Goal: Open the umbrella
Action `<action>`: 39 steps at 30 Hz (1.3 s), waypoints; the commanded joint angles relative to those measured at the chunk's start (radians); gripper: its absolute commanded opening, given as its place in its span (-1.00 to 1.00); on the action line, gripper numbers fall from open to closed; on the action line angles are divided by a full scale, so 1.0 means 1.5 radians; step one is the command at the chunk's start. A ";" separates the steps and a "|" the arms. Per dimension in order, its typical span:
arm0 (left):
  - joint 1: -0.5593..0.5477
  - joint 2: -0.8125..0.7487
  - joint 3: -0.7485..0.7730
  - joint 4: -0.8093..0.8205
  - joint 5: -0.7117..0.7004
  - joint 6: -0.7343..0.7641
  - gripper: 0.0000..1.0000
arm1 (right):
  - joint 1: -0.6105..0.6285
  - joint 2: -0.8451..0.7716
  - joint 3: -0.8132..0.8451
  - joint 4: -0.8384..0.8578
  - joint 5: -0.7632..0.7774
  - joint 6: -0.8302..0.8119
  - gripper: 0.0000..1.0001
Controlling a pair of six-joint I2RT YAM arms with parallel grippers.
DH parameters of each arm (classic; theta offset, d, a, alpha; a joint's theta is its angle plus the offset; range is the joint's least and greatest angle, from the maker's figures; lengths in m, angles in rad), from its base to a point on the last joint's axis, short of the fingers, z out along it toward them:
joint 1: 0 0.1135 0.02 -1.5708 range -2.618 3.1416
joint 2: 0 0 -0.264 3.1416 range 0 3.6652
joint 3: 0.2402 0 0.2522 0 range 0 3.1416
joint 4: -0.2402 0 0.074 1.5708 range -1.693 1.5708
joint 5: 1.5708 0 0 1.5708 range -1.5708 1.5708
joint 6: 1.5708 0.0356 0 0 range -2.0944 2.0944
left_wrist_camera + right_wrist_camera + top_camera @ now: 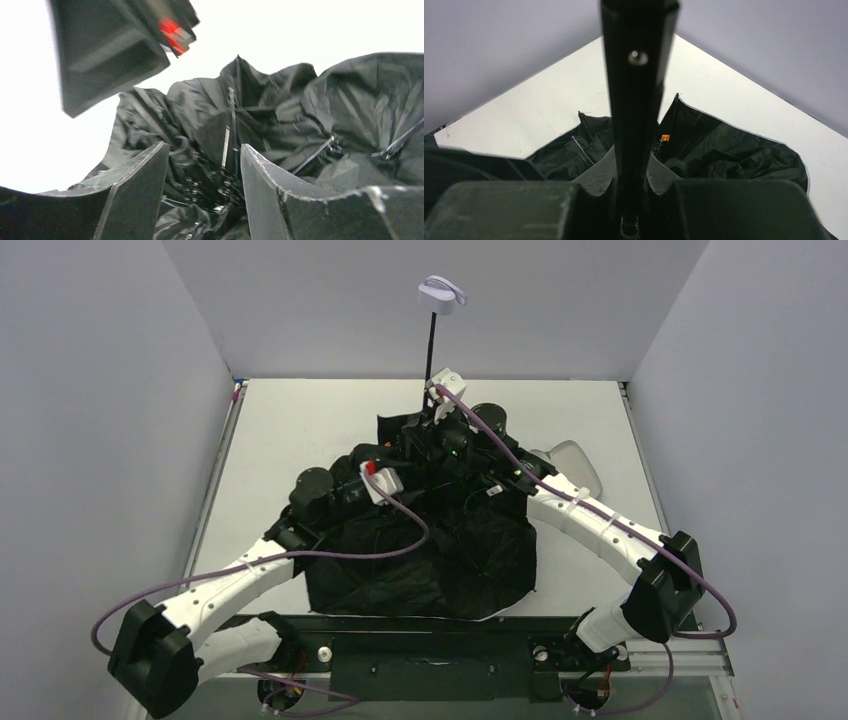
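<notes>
The umbrella lies upside down, its black inner side (440,560) spread over the table. Its thin black shaft (431,340) stands up to the lavender knob handle (441,293) with its loop. My right gripper (432,408) is shut on the shaft low down; in the right wrist view the shaft (636,75) runs up from between its fingers (599,175). My left gripper (400,455) sits just left of the shaft base. In the left wrist view it (202,160) is open, with the cluster of ribs and black fabric (350,100) between its fingers (135,190).
A pale lavender oval case (572,466) lies on the table right of the canopy, beside the right arm. A blurred dark part of the right arm (105,45) hangs close above the left gripper. Grey walls enclose the table on three sides.
</notes>
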 commanded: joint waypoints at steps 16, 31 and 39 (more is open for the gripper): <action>0.054 0.035 0.051 0.163 -0.135 -0.235 -0.40 | 0.008 -0.031 0.023 0.073 -0.008 0.032 -1.00; 0.051 0.141 0.089 0.214 -0.127 -0.205 -0.39 | 0.012 -0.022 0.044 0.066 -0.016 0.043 -1.00; 0.045 0.091 0.039 0.217 0.023 -0.163 -0.36 | 0.003 -0.023 0.042 0.062 -0.018 0.041 -1.00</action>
